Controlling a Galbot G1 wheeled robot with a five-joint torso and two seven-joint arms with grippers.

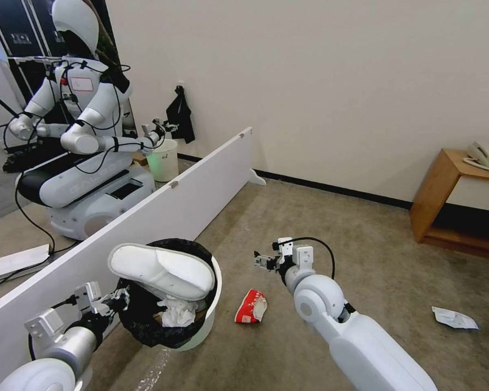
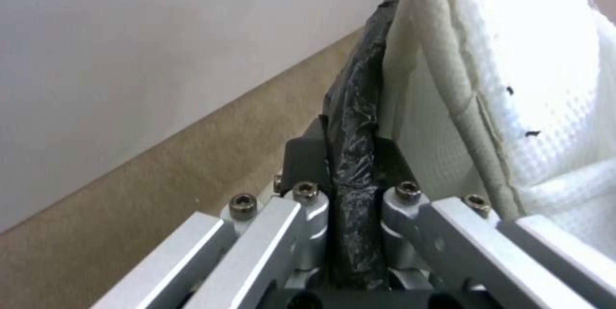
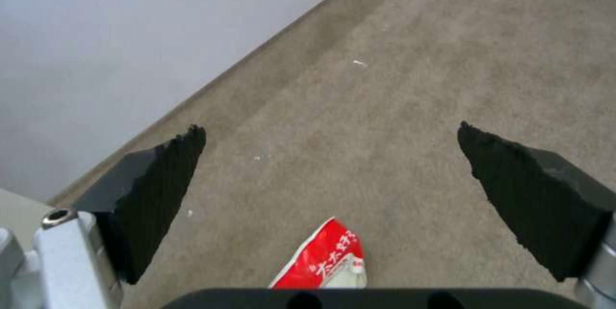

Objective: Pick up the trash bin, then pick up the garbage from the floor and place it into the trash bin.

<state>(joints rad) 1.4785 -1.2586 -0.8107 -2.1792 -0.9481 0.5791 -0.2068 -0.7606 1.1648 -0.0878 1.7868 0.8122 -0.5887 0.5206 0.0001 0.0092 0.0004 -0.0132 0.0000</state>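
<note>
The trash bin (image 1: 207,320), white with a black liner, is held up off the floor (image 1: 331,217) at the lower left of the head view. A white slipper (image 1: 163,271) lies across its top and crumpled white tissue (image 1: 177,313) sits under it. My left gripper (image 1: 120,298) is shut on the bin's lined rim (image 2: 353,121), with the slipper (image 2: 532,58) right beside it. My right gripper (image 1: 263,262) hangs open above the carpet, a little beyond a red-white snack packet (image 1: 251,307). The same packet (image 3: 324,261) lies near the base of the open right gripper (image 3: 328,128).
A white crumpled wrapper (image 1: 454,318) lies on the carpet at the right. A long, low white partition stands along the left, close behind the bin. A wooden side table (image 1: 445,201) with a telephone stands by the far wall.
</note>
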